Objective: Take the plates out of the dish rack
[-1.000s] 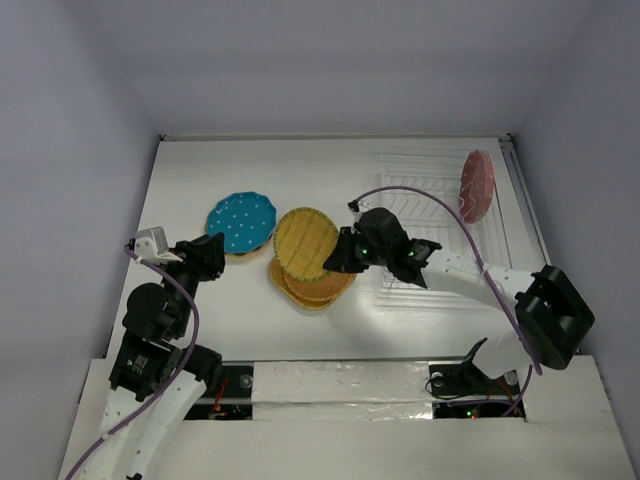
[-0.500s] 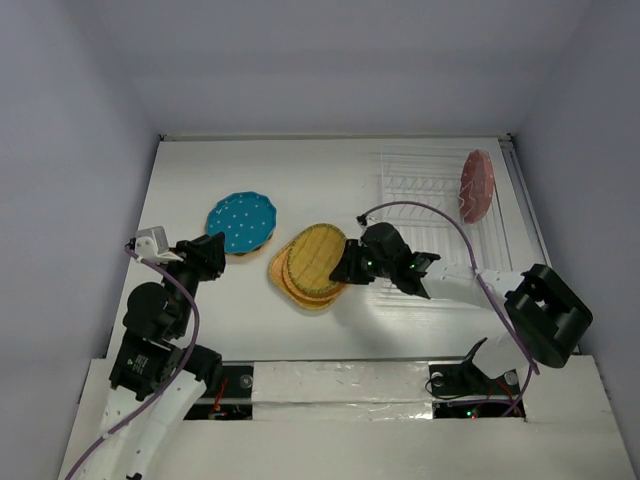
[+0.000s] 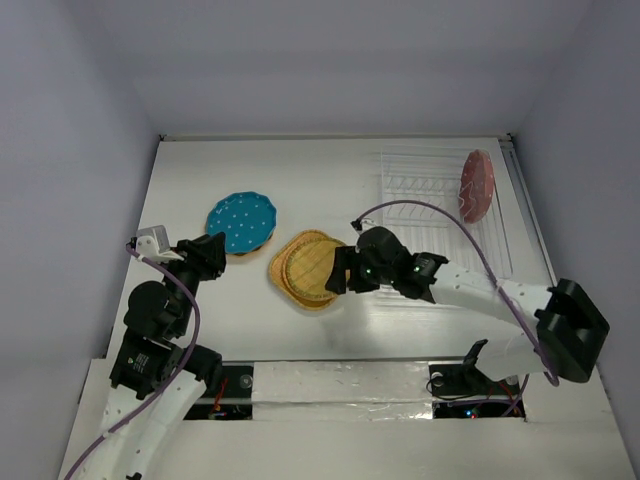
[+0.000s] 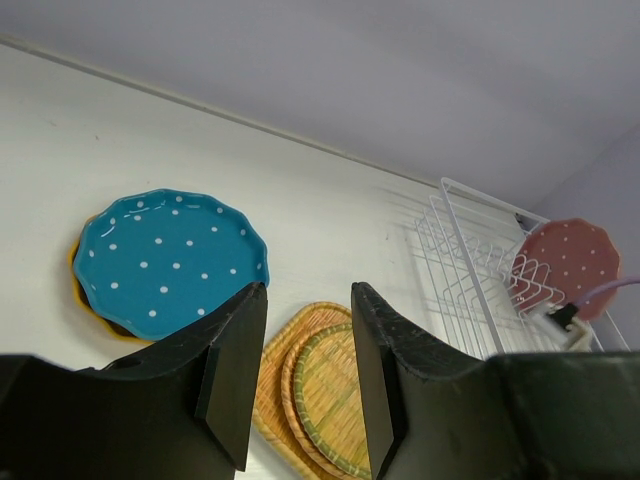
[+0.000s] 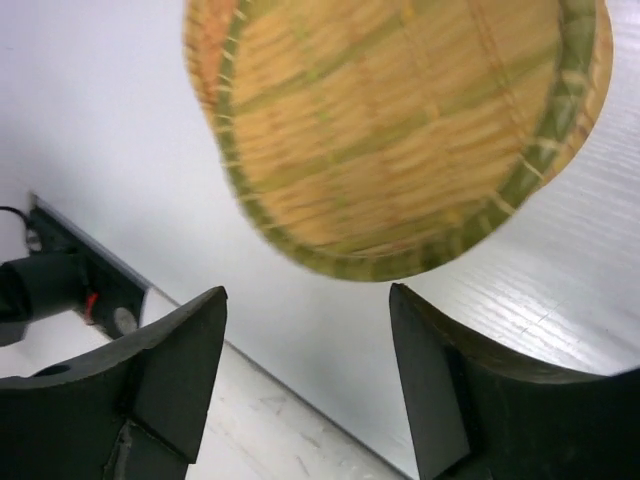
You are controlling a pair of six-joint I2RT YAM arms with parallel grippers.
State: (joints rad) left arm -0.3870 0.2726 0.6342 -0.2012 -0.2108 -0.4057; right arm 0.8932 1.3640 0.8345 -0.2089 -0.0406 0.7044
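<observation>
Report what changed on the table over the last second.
The right gripper lowered the tilted woven plate flat onto the woven stack. Its fingers now stand open beside the plate, so the plate was let go. The left gripper, the blue plate and the pink plate standing in the dish rack stayed as they were.

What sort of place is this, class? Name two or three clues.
Probably a robot test cell, not a kitchen: white table boxed by blank grey walls, left arm, right arm mounted at its edge, one dish rack.
</observation>
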